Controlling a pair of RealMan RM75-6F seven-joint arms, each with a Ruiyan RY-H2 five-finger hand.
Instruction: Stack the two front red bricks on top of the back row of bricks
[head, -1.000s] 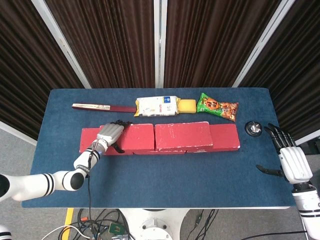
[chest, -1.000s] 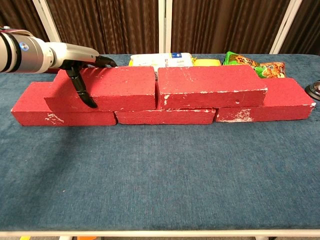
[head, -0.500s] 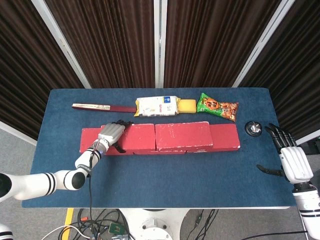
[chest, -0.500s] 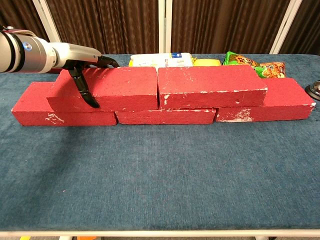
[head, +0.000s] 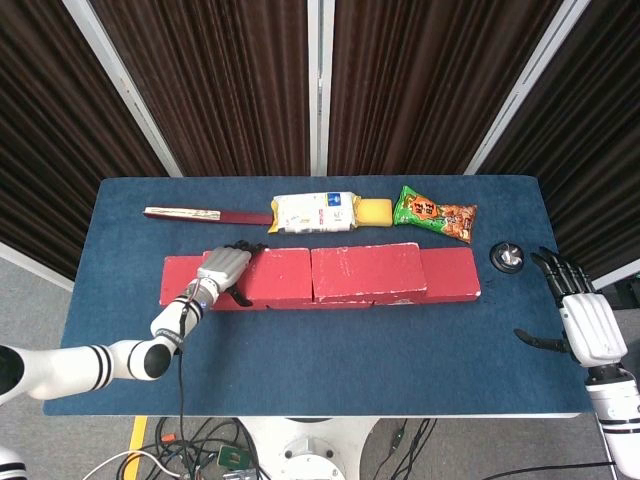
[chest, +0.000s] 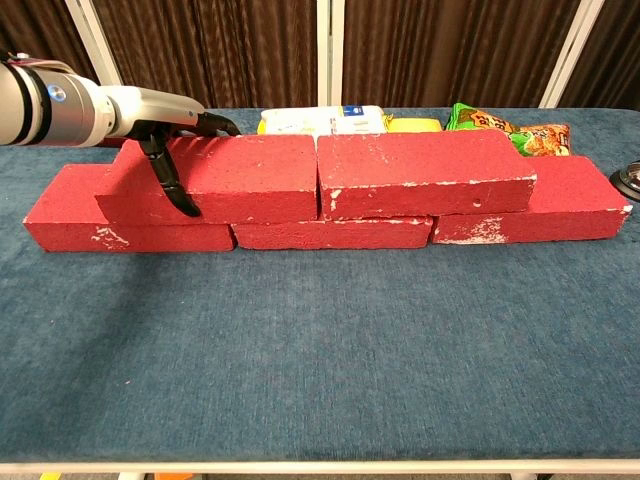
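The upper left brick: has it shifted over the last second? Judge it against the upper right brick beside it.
Yes. In the chest view the upper left brick, under the left hand, has slid slightly right, closing the gap to the upper right brick.

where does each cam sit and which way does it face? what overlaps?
Head view: high above the near table edge, looking steeply down at the whole table; shows the left hand on the upper left brick and the right hand at the right edge.
Chest view: above the near edge, looking down at a slant at the brick tops and fronts; shows the left hand only.
Shared: bricks, left hand, snack packs.
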